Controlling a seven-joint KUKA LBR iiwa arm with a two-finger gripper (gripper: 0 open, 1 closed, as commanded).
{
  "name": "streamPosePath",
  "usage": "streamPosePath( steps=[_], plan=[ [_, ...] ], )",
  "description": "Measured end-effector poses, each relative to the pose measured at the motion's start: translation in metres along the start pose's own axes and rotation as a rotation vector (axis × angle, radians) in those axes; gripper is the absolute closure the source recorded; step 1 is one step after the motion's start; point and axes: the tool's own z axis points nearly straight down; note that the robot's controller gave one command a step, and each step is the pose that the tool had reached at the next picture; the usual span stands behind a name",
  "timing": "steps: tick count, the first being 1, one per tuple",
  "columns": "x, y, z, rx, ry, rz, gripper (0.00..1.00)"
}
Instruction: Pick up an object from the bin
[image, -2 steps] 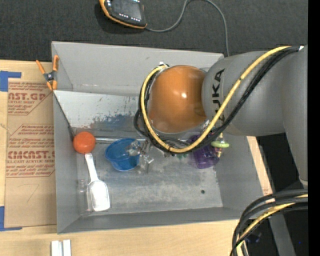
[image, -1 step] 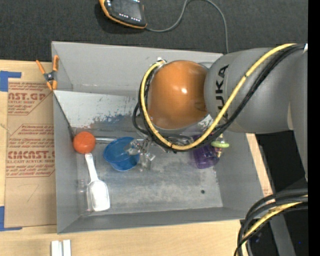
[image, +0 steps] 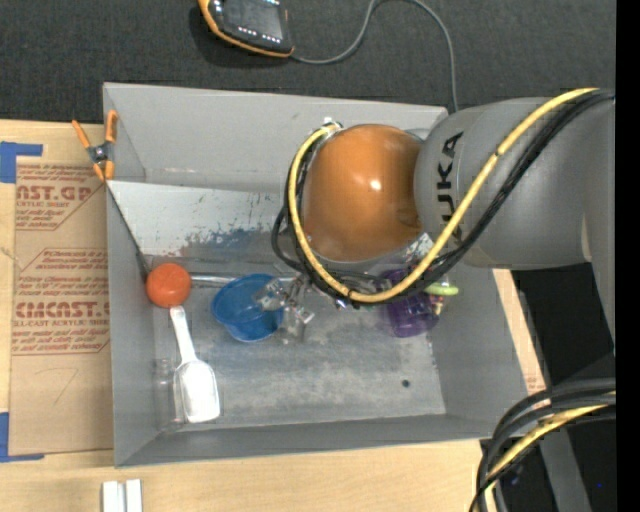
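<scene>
End effector (image: 288, 308) at the right rim of the blue bowl (image: 240, 308), left of the bin's (image: 330, 385) centre; whether released or clenched cannot be told. A sound grasp likely needs the thin rim straddled squarely, clear of the orange ball (image: 168, 284) by the left wall.

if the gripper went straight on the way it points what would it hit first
Probably the right rim of the blue bowl in the middle of the bin; the gripper is right over that edge. Depth is unclear, so it might miss and reach the bin's floor.
</scene>
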Motion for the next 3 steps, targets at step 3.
streamPosePath(
  steps=[3],
  plan=[
    [-0.004, -0.003, -0.051, -0.003, 0.002, 0.051, 1.00]
  ],
)
